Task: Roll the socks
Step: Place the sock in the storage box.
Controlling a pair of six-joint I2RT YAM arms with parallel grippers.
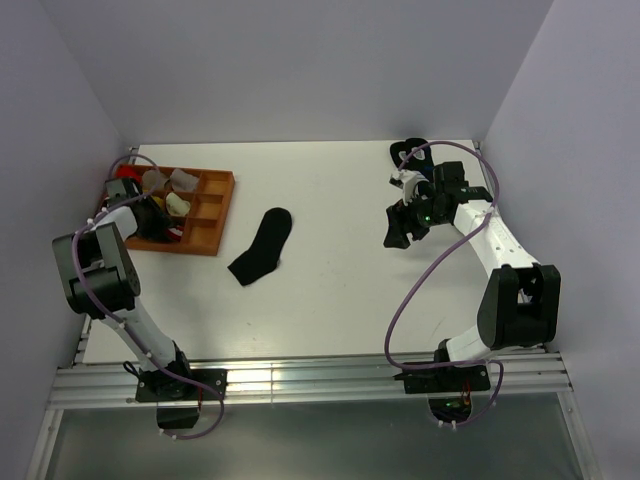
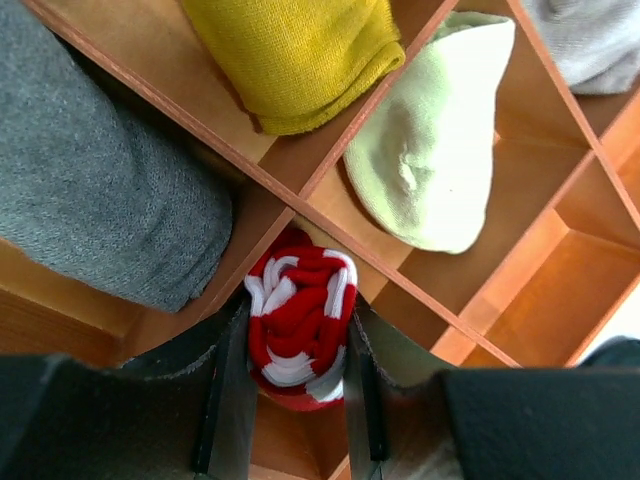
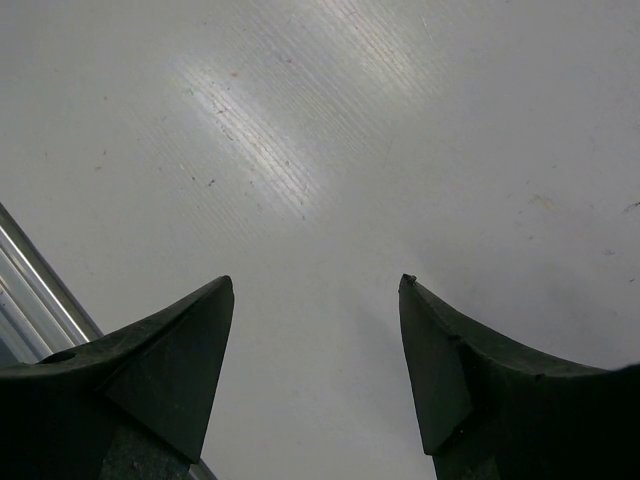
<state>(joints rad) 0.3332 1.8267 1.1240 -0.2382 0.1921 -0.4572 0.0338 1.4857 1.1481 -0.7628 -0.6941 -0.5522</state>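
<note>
Left wrist view shows the left end effector (image 2: 297,335) clamped on the rolled striped sock (image 2: 300,300) at a tray (image 2: 560,250) compartment: seat it fully before letting go; the right end effector (image 3: 315,290) gapes empty.

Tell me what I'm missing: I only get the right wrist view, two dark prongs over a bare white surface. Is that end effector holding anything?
Observer: No, the right end effector is open and empty. The left end effector is the busy one: it grips a rolled red-and-white striped sock.
Operator: Where is that happening?
Observer: Inside a compartment of an orange wooden tray on the left side of the table.
Operator: Is there another sock?
Observer: Yes, a black sock lies flat and unrolled on the table, between the two arms.
</note>
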